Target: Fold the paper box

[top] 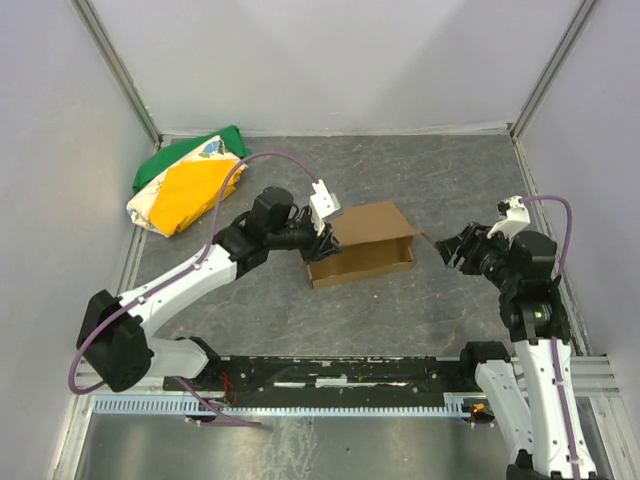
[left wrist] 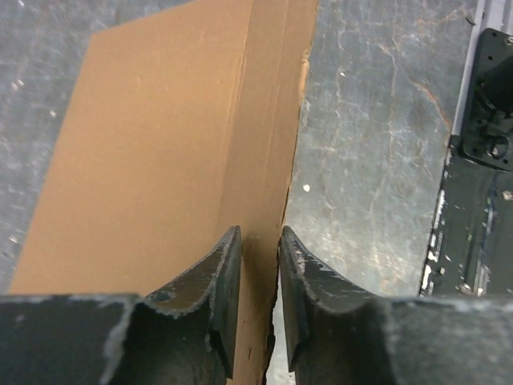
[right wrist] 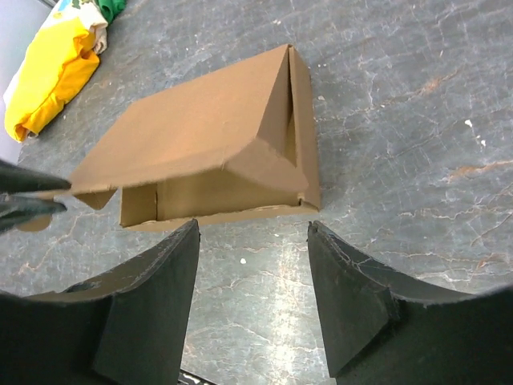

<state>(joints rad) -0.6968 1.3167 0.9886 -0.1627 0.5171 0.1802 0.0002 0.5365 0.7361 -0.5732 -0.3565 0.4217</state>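
Counter [top: 450, 185]: dark grey, mottled surface with pale scuff marks. Paper box [top: 362, 243] of brown cardboard rests near the centre, lid flap partly raised. Green, yellow and white cloth bundle [top: 188, 187] lies in the far left corner, well apart from it.

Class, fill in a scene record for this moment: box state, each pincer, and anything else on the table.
Paper box: middle of table, lid flap partly raised, not shut
Left pincer: straddling a box edge; grip unclear
Right pincer: open, empty, apart from the box
Other: green, yellow and white cloth bundle, far-left corner
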